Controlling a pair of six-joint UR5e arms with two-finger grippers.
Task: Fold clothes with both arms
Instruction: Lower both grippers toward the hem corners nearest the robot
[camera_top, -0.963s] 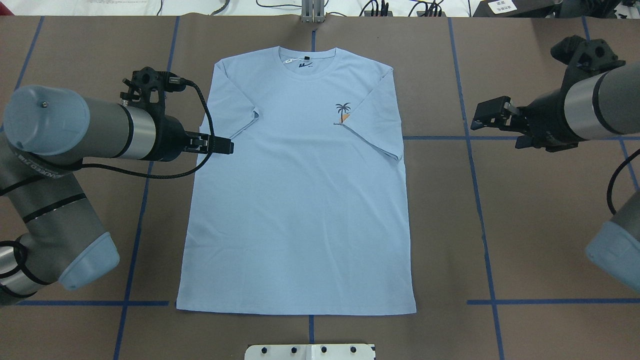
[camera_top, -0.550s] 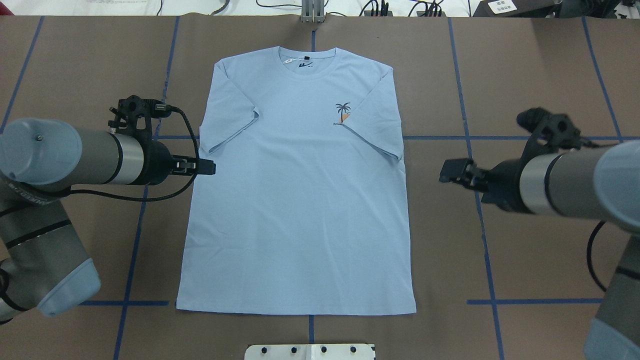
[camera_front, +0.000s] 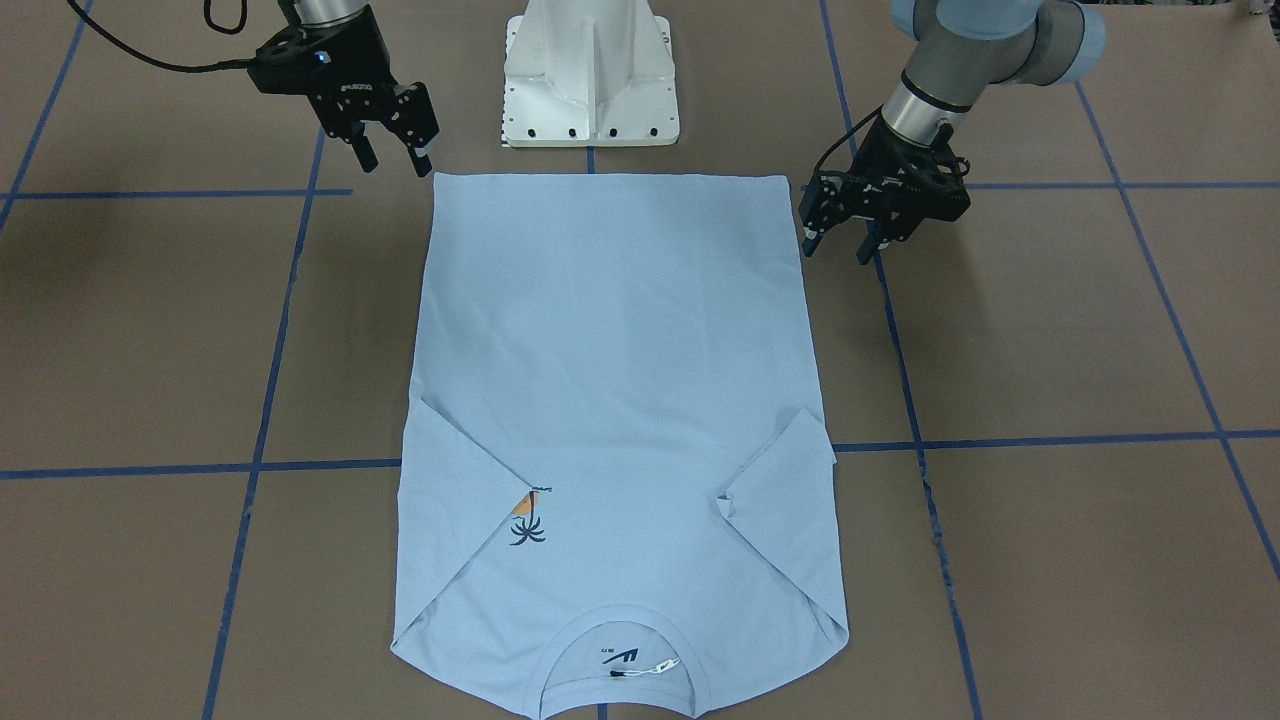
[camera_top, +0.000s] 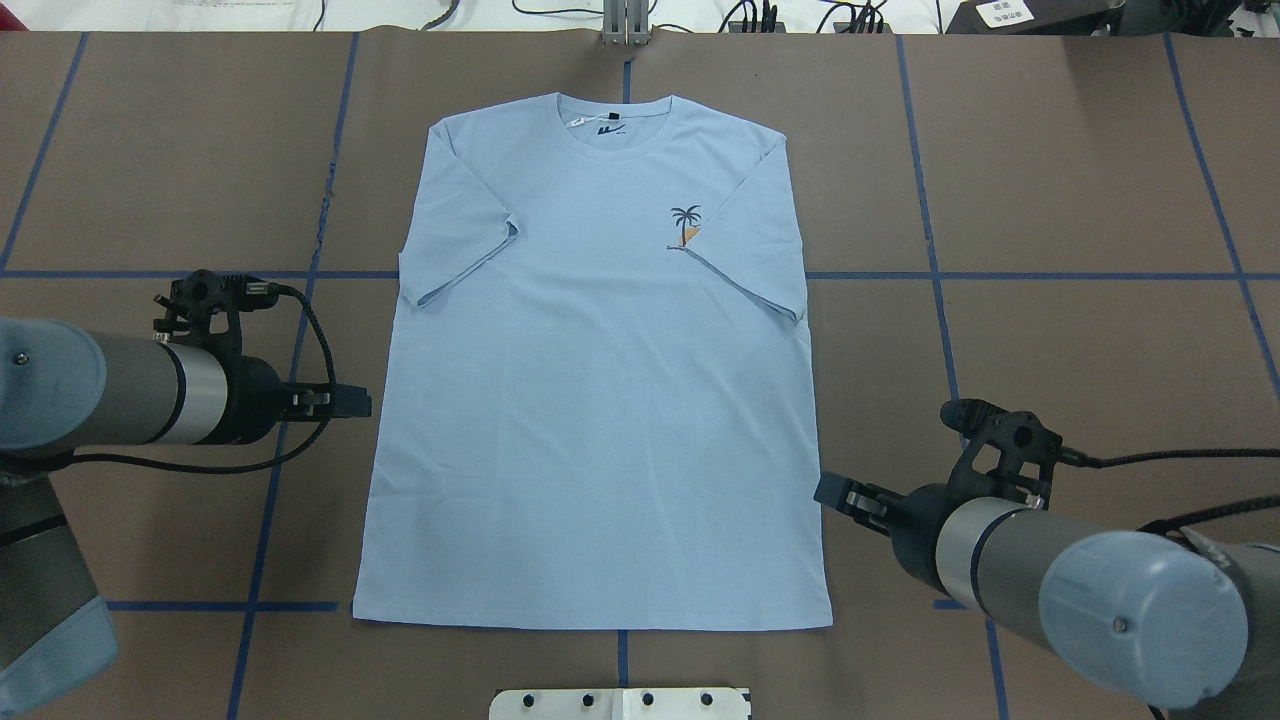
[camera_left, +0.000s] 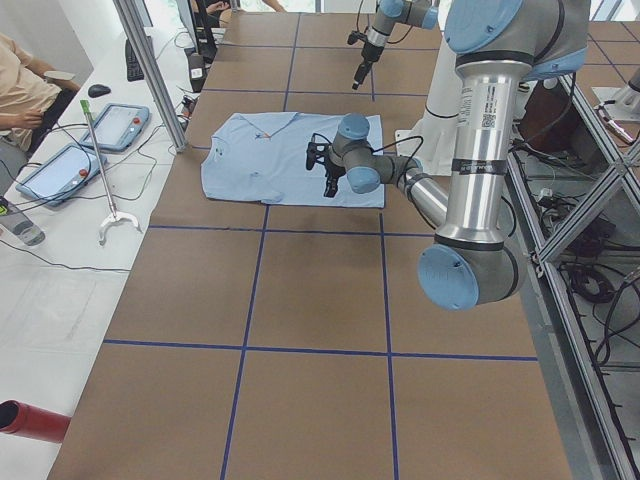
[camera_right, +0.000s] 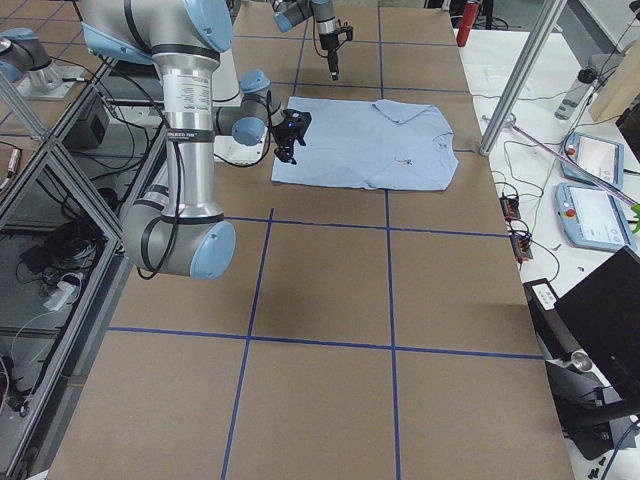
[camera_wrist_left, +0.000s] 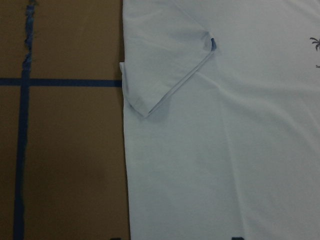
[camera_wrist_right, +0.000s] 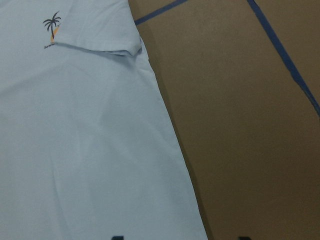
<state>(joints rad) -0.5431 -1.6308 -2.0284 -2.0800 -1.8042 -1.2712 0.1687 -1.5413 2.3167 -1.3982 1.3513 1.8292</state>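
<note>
- Left pincer: left of frame in the overhead view, just beside the T-shirt's side edge at mid-length. Fingers spread, holding nothing.
- T-shirt: flat, print up, middle of the desk. Both sleeves already lie turned in over the chest.
- Right pincer: lower right, spread and empty, just beside the other side edge, nearer the hem.
- Judgement: approach phase for the next fold. Each pincer likely needs to drop onto its side edge and pinch, both evenly.

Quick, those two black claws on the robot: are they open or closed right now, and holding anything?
The left black two-finger gripper: open, holding nothing.
The right black two-finger gripper: open, holding nothing.
</note>
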